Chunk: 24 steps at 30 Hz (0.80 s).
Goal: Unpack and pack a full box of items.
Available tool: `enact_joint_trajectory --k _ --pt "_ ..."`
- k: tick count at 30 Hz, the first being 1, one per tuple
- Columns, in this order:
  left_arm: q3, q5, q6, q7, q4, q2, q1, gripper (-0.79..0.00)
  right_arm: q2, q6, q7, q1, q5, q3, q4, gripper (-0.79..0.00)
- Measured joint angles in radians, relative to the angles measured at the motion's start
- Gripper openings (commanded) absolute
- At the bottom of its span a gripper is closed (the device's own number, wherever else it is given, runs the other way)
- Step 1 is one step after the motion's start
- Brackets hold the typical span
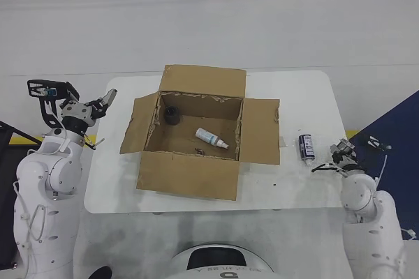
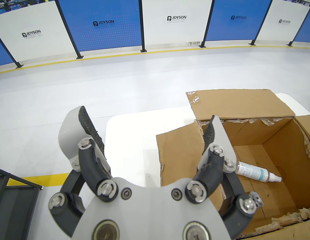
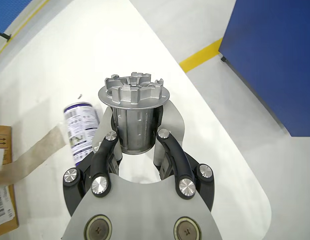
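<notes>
Right wrist view: metal part (image 3: 135,118) clamped btwn right fingers (image 3: 175,122), flange beyond them; left fingers (image 2: 91,128) wide.

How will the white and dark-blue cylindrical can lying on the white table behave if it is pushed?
The white and dark-blue cylindrical can lies on its side on the smooth white table, so it would probably roll if pushed sideways. Its round, glossy wall may slip between jaws. It looks rigid, not floppy.
</notes>
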Motion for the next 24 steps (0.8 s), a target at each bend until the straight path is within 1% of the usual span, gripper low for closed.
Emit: enact_joint_trajectory --k 4,9,14,20,21,22,24 --pt "0.000 0.000 0.000 0.000 0.000 0.000 0.000 0.000 0.003 0.032 0.031 0.010 -0.070 -0.018 -0.020 -0.785" --pt "0.000 0.000 0.000 0.000 0.000 0.000 0.000 0.000 0.004 0.029 0.058 0.018 -0.110 -0.047 -0.038 -0.785" --pt "0.000 0.000 0.000 0.000 0.000 0.000 0.000 0.000 0.004 0.025 0.083 0.044 -0.132 -0.084 -0.008 -0.785" --pt "0.000 0.000 0.000 0.000 0.000 0.000 0.000 0.000 0.002 0.049 0.073 0.064 -0.138 -0.104 0.029 -0.785" --pt "0.000 0.000 0.000 0.000 0.000 0.000 0.000 0.000 0.002 0.052 0.072 0.064 -0.139 -0.106 0.031 -0.717" --pt "0.000 0.000 0.000 0.000 0.000 0.000 0.000 0.000 0.001 0.054 0.070 0.062 -0.139 -0.108 0.030 -0.693" --pt "0.000 0.000 0.000 0.000 0.000 0.000 0.000 0.000 0.001 0.056 0.069 0.057 -0.140 -0.110 0.025 -0.686"
